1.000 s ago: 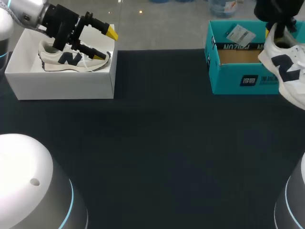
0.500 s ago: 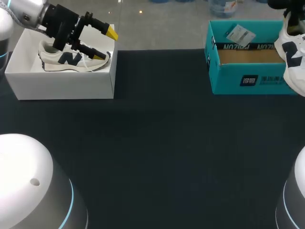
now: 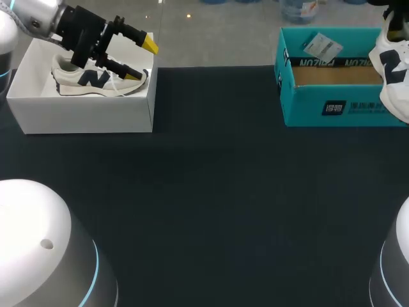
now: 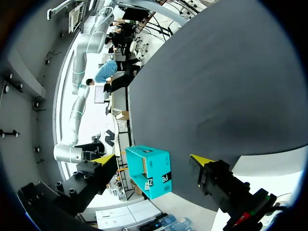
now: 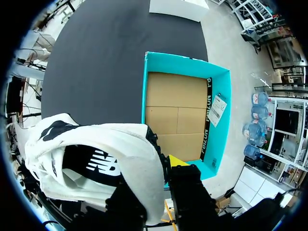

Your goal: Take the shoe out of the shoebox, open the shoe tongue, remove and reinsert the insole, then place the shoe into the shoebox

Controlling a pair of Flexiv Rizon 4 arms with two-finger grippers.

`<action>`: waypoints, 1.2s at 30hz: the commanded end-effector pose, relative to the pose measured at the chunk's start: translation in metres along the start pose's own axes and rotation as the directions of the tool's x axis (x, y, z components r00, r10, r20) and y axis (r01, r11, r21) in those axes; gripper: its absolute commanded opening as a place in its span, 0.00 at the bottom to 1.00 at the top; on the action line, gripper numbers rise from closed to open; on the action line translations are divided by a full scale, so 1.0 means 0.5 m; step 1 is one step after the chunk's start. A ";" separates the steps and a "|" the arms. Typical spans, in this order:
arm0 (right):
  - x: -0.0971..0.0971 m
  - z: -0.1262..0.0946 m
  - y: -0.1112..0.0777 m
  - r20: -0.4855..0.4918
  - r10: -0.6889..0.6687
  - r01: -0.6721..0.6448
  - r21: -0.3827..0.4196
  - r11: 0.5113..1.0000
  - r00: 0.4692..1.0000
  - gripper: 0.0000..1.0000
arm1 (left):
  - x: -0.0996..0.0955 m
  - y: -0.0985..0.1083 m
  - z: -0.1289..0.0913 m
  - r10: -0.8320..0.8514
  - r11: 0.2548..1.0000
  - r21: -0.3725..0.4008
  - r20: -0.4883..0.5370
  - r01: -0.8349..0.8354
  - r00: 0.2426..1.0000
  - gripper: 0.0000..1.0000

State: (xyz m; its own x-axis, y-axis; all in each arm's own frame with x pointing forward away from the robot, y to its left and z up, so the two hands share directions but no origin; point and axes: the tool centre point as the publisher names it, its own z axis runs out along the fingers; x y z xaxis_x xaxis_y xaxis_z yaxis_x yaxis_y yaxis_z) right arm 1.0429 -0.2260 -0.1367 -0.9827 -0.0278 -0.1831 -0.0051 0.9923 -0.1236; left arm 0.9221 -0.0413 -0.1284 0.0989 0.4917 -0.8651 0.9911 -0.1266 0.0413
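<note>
Right gripper (image 5: 158, 174) clamps the seemingly light, pliable shoe (image 5: 103, 144) by its collar at the shoebox's (image 3: 319, 107) three o'clock; left gripper (image 3: 142, 59) gapes.

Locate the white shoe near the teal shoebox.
Head view, far right edge: the white shoe hangs in the right gripper, at the right end of the teal shoebox, not inside it.

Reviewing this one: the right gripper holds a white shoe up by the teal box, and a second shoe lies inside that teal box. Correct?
Not quite. The right gripper does hold the white shoe up by the teal box, but no shoe lies inside that box. The right wrist view shows only its bare cardboard floor and a paper tag against one wall.
</note>
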 end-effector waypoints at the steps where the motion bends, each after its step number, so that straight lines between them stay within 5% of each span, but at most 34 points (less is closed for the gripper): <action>1: -0.005 0.008 -0.011 -0.014 0.022 -0.022 0.009 1.000 1.000 0.00 | 0.000 -0.002 0.000 0.001 1.000 -0.001 -0.003 -0.001 1.000 1.00; 9: -0.042 0.045 -0.115 0.007 0.113 -0.113 0.023 0.993 0.994 0.00 | 0.000 -0.002 0.000 0.001 1.000 -0.001 -0.003 -0.001 1.000 1.00; 16: -0.078 0.058 -0.143 -0.006 0.049 -0.048 0.056 0.997 0.999 0.00 | 0.000 -0.002 0.000 0.001 1.000 -0.001 -0.003 -0.001 1.000 1.00; 19: -0.089 0.063 -0.145 -0.053 0.136 -0.130 0.106 0.986 0.989 0.00 | 0.000 -0.002 0.000 0.001 1.000 -0.001 -0.003 -0.001 1.000 1.00; 22: -0.092 0.065 -0.155 -0.080 0.360 -0.352 0.097 0.931 0.930 0.00 | 0.000 -0.002 0.000 0.001 1.000 -0.001 -0.003 -0.001 1.000 1.00; 28: -0.077 0.048 -0.161 -0.030 0.778 -0.775 0.070 0.628 0.627 0.00 | 0.000 -0.002 0.000 0.001 1.000 -0.001 -0.003 -0.001 1.000 1.00; 36: -0.080 0.050 -0.148 0.070 0.987 -0.986 0.094 0.135 0.142 0.00 | 0.000 -0.002 0.000 0.001 1.000 -0.001 -0.003 -0.001 1.000 1.00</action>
State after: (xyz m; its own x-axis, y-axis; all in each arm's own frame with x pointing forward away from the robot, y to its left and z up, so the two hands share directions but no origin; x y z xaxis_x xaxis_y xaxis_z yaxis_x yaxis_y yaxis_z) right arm 1.0843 -0.3025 -0.1428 -0.8018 0.5682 -0.1853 0.5891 0.8036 -0.0848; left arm 0.9221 -0.0413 -0.1284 0.0988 0.4917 -0.8651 0.9911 -0.1266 0.0413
